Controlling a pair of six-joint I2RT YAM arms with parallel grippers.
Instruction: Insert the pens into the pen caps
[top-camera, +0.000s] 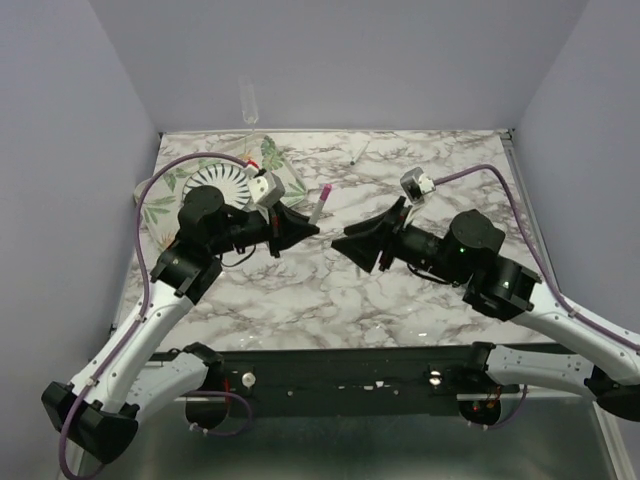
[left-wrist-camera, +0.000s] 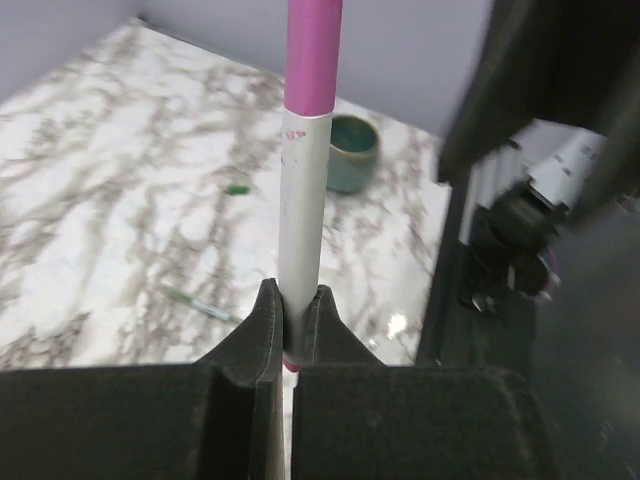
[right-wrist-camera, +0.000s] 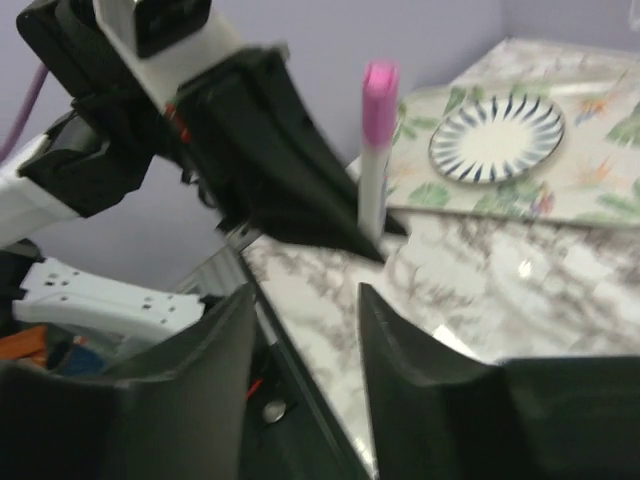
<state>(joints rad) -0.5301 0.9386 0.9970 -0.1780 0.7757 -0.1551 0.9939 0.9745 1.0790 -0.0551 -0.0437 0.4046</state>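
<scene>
The left end effector (left-wrist-camera: 290, 330) is clamped on the lower end of a white-barrelled pen (left-wrist-camera: 303, 200). The pen's long axis runs nearly upright, crosswise to the fingers. A pink cap (left-wrist-camera: 313, 50) sits on the end pointing away from the fingers. In the top view the pen is off the table (top-camera: 300, 290), over its middle, and its capped end slants toward the far edge and a little to the right.

The right end effector (right-wrist-camera: 305, 300) faces it from just beside. Its fingers are spread apart with nothing between them, and the capped pen stands beyond the gap.

A second pen (left-wrist-camera: 200, 303) lies flat on the marble, its long axis at a slant in the left wrist view. A green cap (left-wrist-camera: 237, 188) lies loose on the table farther off, apart from that pen.

A teal bowl (left-wrist-camera: 352, 152) stands upright beyond the green cap; what it holds cannot be told. A striped plate (right-wrist-camera: 497, 137) rests on a leaf-print placemat (right-wrist-camera: 590, 180) at the far left of the table, with nothing on it
</scene>
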